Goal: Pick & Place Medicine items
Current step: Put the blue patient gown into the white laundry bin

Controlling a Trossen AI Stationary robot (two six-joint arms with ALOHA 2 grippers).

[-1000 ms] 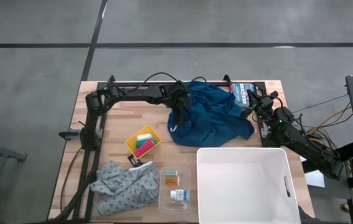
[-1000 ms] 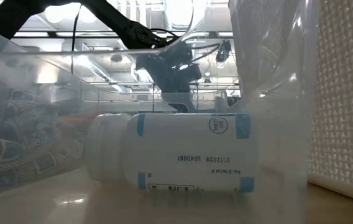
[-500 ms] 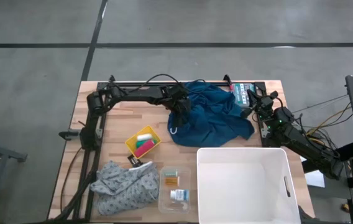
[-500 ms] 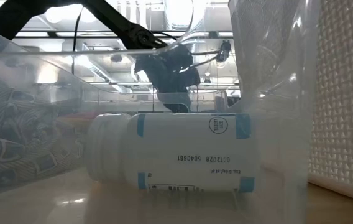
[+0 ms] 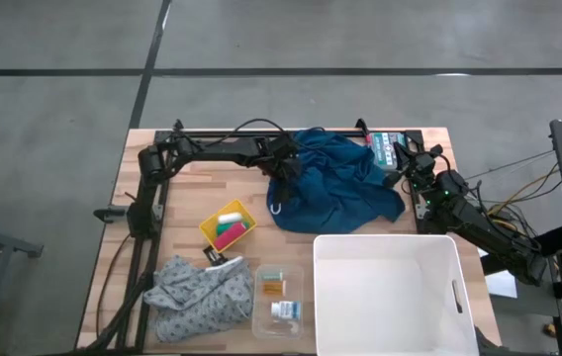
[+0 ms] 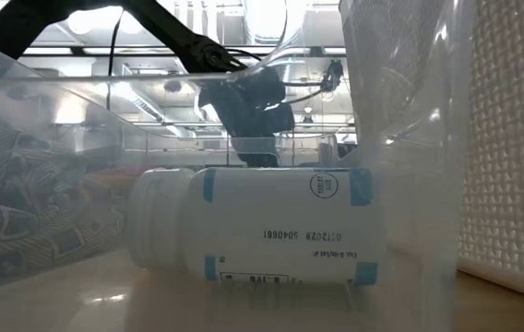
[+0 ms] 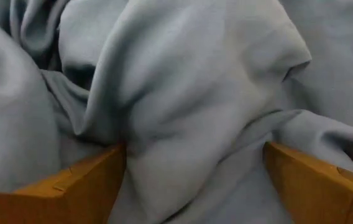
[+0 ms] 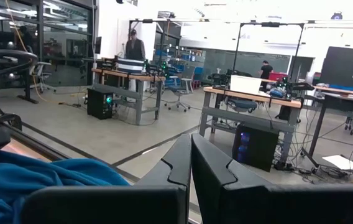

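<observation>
1. The blue cloth [image 5: 335, 186] is lying crumpled in soft, deep folds on the wooden table [image 5: 192, 188], near its far edge.
2. The left gripper [image 5: 286, 178] is pressing down into the cloth's left edge; its wrist view is showing two orange-brown fingers [image 7: 71, 183] spread wide, with a ridge of cloth [image 7: 183, 124] bulging between them, though nothing is pinched.
3. The right gripper [image 8: 191, 163] is resting at the table's far right corner, its dark angular fingers pressed together; beyond them its wrist view is showing a workshop with benches and two people standing far off.
4. The clear plastic tray [image 5: 279, 300] is sitting at the near edge between the patterned grey cloth [image 5: 200, 294] and the big white bin [image 5: 392, 295].
5. Inside the tray, the small orange-amber item [image 5: 272, 287] is lying beside the white item with blue print [image 5: 285, 311].
6. Only the low view is revealing the white one as a round bottle [image 6: 253, 226] lying on its side, with blue bands and printing upside down reading "012028 504068".
7. A yellow tray [image 5: 228, 227] is holding pink, green and white pieces.
</observation>
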